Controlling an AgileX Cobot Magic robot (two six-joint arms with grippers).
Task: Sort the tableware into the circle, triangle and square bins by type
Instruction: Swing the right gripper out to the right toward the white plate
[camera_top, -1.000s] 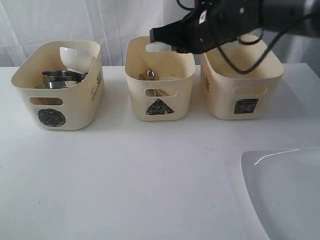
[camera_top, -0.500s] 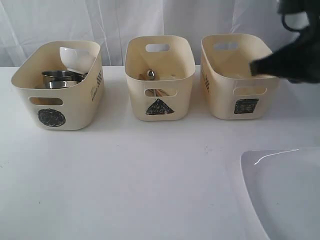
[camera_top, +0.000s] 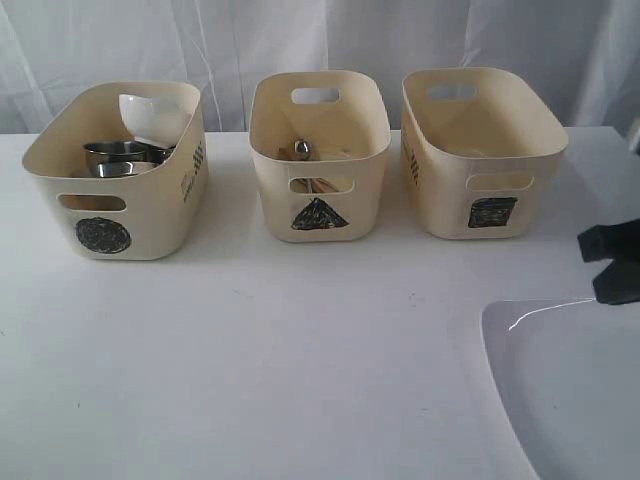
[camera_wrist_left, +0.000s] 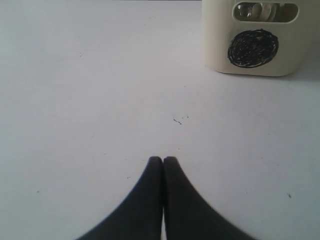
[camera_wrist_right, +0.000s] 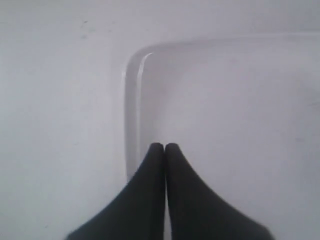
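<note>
The large white square plate (camera_top: 570, 400) lies at the table's front right corner. My right gripper (camera_top: 598, 265) hangs just past its far edge, at the right margin of the exterior view. In the right wrist view that gripper (camera_wrist_right: 164, 146) is shut and empty, its tips over the plate's (camera_wrist_right: 225, 100) rim near a corner. The circle bin (camera_top: 120, 225) holds steel mugs (camera_top: 120, 156) and the small white bowl (camera_top: 150, 115). A spoon (camera_top: 301, 149) and wooden chopsticks (camera_top: 318, 186) show in the triangle bin (camera_top: 320, 215). My left gripper (camera_wrist_left: 163, 159) is shut and empty over bare table.
The square bin (camera_top: 485, 190) stands at the back right; nothing shows inside it from here. The circle bin (camera_wrist_left: 252, 50) shows ahead of the left gripper. A white curtain hangs behind the three bins. The left arm is out of the exterior view.
The right arm has swung from above the triangle bin, past the square bin, and down to the plate's far edge. The bins and plate have not moved.
</note>
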